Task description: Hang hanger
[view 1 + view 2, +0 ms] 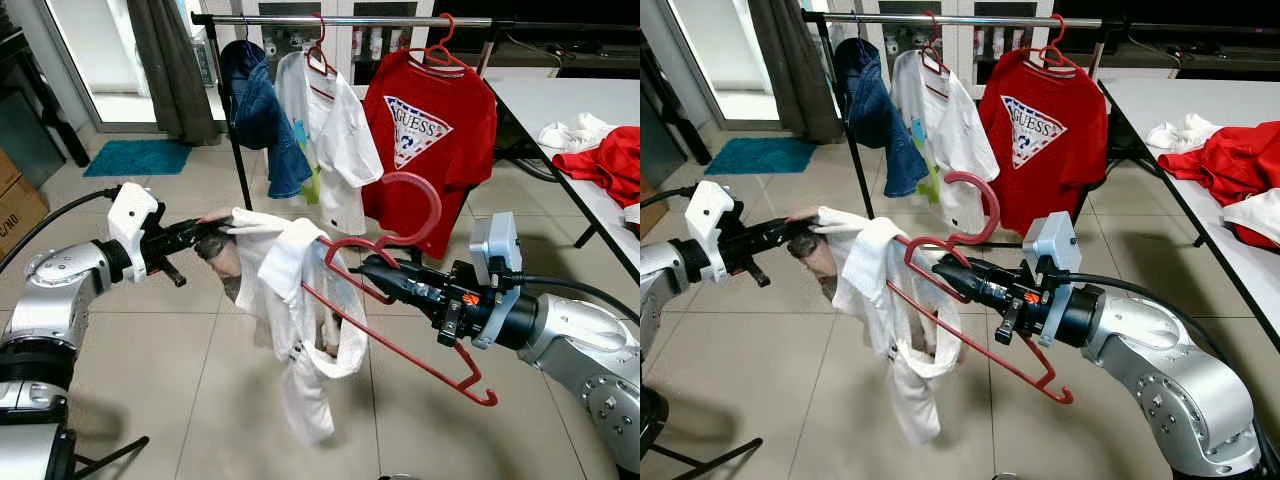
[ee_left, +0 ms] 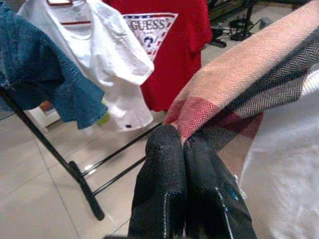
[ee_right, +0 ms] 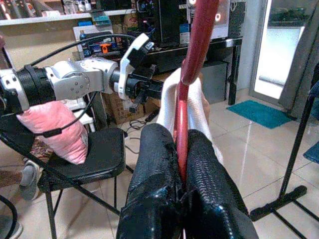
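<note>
A red plastic hanger (image 1: 400, 342) is held out in front of me, its hook (image 1: 425, 195) pointing up toward the clothes rail (image 1: 350, 20). My right gripper (image 1: 368, 268) is shut on the hanger's neck, as the right wrist view shows with the red bar (image 3: 198, 45) pinched between the black fingers (image 3: 154, 164). A white garment (image 1: 295, 330) hangs over the hanger's left shoulder and droops down. My left gripper (image 1: 205, 235) is shut on the garment's upper edge, clamping a pink and grey woven part (image 2: 239, 74).
The rack carries a blue denim piece (image 1: 262, 115), a white T-shirt (image 1: 330, 130) and a red GUESS T-shirt (image 1: 430, 130) on red hangers. A white table (image 1: 560, 100) with red and white clothes (image 1: 605, 160) stands to the right. To my left is a black chair (image 3: 84, 159).
</note>
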`<state>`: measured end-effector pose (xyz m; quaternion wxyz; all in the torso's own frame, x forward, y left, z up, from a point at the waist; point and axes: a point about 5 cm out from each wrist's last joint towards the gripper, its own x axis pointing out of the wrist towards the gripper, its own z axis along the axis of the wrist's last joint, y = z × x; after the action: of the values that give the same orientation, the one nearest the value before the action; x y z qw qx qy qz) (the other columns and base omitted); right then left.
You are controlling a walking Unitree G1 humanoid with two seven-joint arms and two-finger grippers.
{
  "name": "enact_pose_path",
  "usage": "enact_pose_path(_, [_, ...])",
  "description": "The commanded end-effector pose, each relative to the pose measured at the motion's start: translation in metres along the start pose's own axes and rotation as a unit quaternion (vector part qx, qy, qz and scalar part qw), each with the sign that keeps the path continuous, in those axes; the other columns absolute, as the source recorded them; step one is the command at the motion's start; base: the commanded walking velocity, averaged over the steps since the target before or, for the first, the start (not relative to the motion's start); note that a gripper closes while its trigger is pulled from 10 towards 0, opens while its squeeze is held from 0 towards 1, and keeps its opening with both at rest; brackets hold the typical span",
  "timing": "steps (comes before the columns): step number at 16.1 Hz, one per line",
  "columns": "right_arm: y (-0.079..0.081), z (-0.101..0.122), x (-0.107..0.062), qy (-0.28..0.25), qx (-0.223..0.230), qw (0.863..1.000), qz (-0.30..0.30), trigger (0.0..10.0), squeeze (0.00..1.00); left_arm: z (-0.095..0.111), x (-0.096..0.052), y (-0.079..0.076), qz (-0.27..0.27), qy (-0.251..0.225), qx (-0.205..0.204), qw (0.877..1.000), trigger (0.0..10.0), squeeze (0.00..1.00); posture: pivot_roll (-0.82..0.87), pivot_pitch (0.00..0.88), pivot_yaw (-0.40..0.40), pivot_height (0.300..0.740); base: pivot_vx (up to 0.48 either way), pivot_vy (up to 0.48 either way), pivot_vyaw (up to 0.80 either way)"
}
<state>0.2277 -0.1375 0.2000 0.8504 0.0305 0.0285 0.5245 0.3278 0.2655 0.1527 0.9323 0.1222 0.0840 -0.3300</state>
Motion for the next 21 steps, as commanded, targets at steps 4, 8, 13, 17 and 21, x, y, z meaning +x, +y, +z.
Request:
enact_pose_path(4, [0.0, 0.008, -0.002, -0.012, -0.014, 1.0, 0.0, 10.0, 0.0, -0.006, -0.007, 0.007, 0.035, 0.02, 0.01, 0.999, 0.0, 0.0, -0.19, 0.0, 0.068, 0.74, 0.0, 0.0, 0.0])
enact_pose_path(8, [-0.001, 0.008, 0.0, -0.014, -0.015, 1.0, 0.001, 10.0, 0.0, -0.005, -0.005, 0.003, 0.013, 0.017, 0.005, 1.0, 10.0, 1.0, -0.18, 0.0, 0.068, 0.74, 0.0, 0.0, 0.0])
enact_pose_path(13, [-0.003, 0.007, 0.001, -0.01, -0.016, 1.0, -0.004, 10.0, 0.0, 0.004, -0.035, 0.018, -0.02, 0.018, 0.004, 1.0, 10.0, 1.0, -0.17, 0.0, 0.064, 0.74, 0.0, 0.0, 0.0])
enact_pose_path(17, [-0.008, 0.006, 0.003, -0.003, -0.02, 1.0, -0.007, 10.0, 0.0, 0.037, -0.052, 0.032, -0.08, 0.01, 0.014, 0.997, 10.0, 1.0, -0.15, 0.0, 0.059, 0.74, 0.0, 0.0, 0.0])
enact_pose_path(21, [-0.007, 0.007, 0.004, 0.012, -0.033, 0.999, 0.017, 10.0, 0.0, 0.088, -0.026, 0.026, -0.183, -0.043, 0.032, 0.982, 10.0, 1.0, -0.15, 0.0, 0.065, 0.74, 0.0, 0.0, 0.0])
